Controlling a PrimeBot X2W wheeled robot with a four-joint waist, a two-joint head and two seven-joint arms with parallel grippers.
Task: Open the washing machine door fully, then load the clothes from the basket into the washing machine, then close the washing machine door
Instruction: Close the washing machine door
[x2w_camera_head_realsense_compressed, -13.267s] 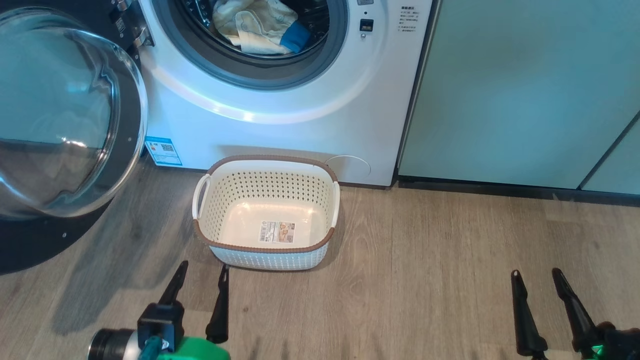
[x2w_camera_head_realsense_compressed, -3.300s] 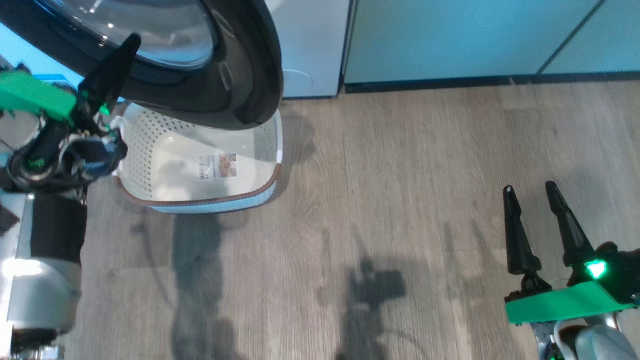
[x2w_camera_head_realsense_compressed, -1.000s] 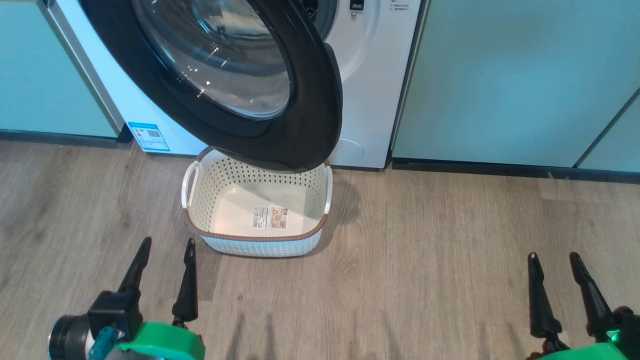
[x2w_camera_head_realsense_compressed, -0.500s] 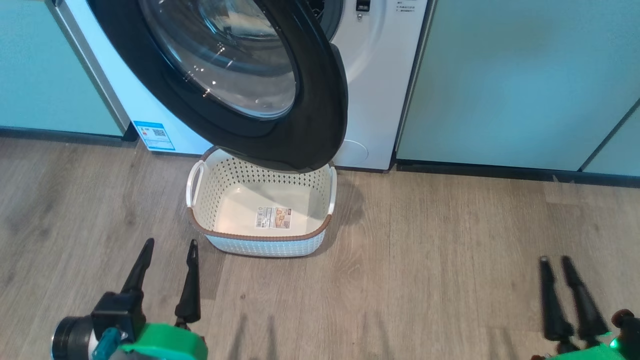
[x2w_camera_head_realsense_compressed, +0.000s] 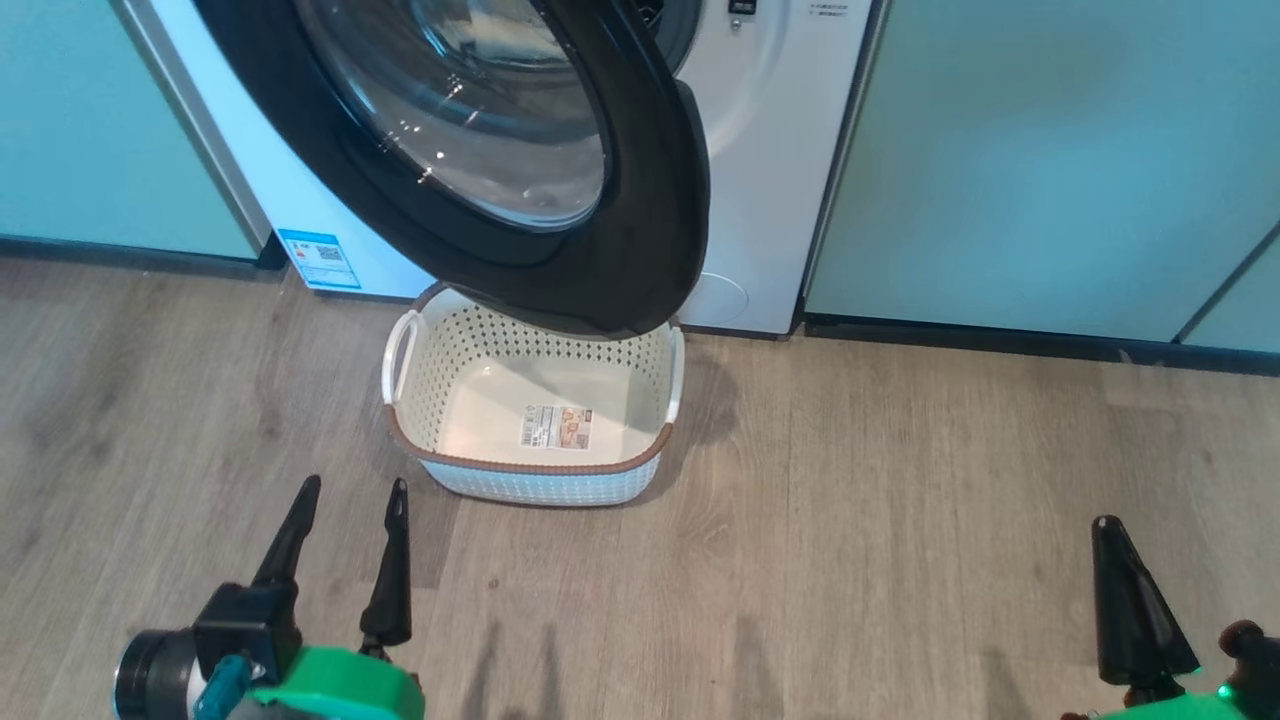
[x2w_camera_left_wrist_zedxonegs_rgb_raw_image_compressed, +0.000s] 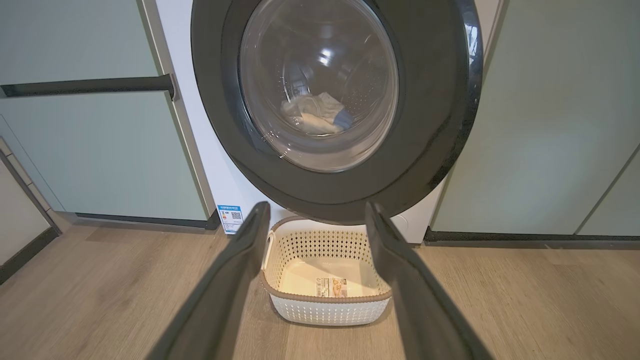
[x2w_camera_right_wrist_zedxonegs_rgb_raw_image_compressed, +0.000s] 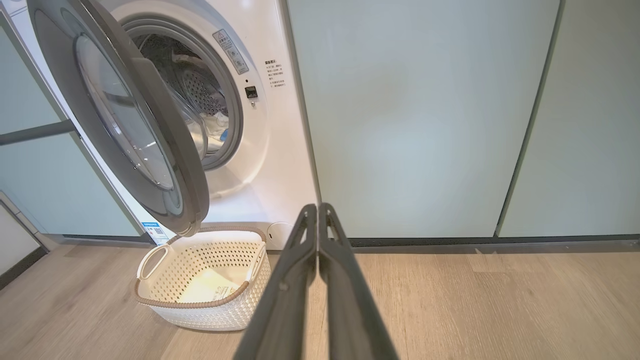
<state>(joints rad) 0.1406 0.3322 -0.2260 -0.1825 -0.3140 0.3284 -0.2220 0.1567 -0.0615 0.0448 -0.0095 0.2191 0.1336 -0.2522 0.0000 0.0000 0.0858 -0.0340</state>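
Hanging ajar from its hinge on the robot's left, the washing machine door (x2w_camera_head_realsense_compressed: 640, 200) stands angled out from the washing machine (x2w_camera_head_realsense_compressed: 770, 150). Its free edge points toward the robot's right and its glass bowl bulges back toward the drum. Its lower rim overhangs the rear of the basket (x2w_camera_head_realsense_compressed: 530, 467). The basket sits upright on the floor (x2w_camera_head_realsense_compressed: 900, 500), its long axis running side to side along the washer's front, with a handle at each end. The clothes (x2w_camera_left_wrist_zedxonegs_rgb_raw_image_compressed: 315, 112) lie inside the drum, seen through the glass. The left gripper (x2w_camera_head_realsense_compressed: 355, 484) has its fingers spread wide around nothing. The right gripper (x2w_camera_right_wrist_zedxonegs_rgb_raw_image_compressed: 318, 207) has its fingers pressed together, with nothing between them.
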